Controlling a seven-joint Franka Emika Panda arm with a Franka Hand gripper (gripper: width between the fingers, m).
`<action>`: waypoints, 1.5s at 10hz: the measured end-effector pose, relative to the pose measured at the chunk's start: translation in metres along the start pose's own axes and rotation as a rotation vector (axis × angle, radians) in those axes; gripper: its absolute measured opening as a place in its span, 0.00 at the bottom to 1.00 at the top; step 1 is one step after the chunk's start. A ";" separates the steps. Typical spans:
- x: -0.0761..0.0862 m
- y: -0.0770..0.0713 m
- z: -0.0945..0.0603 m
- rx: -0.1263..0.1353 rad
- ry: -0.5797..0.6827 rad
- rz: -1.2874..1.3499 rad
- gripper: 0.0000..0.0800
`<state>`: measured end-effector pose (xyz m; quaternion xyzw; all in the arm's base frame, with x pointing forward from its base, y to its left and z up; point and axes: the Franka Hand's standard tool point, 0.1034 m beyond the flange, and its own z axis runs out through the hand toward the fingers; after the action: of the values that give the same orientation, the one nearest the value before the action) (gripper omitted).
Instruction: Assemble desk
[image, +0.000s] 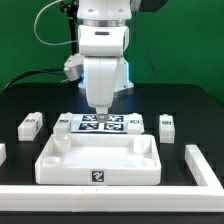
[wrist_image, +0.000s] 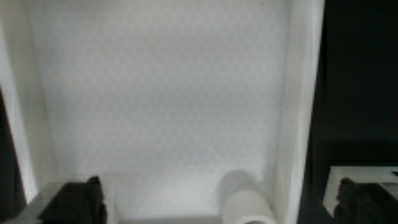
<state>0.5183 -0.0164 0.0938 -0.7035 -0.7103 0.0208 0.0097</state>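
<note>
The white desk tabletop lies on the black table with its raised rim up and round sockets in its corners. My gripper hangs above its far edge, pointing down, open and empty. In the wrist view the tabletop's flat inside fills the picture, with one round corner socket low between my dark fingertips. My gripper holds nothing, and the jaws stand wide apart. White legs lie behind the tabletop: two at the exterior view's left and two at its right.
The marker board lies just behind the tabletop, under the arm. Long white border rails run along the front and the exterior view's right. A green wall stands behind.
</note>
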 end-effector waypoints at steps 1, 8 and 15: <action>0.001 0.000 0.000 0.000 0.001 0.022 0.81; -0.004 -0.047 0.053 -0.002 0.025 -0.003 0.81; -0.004 -0.048 0.087 -0.036 0.044 0.024 0.66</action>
<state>0.4664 -0.0222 0.0095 -0.7122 -0.7018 -0.0073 0.0126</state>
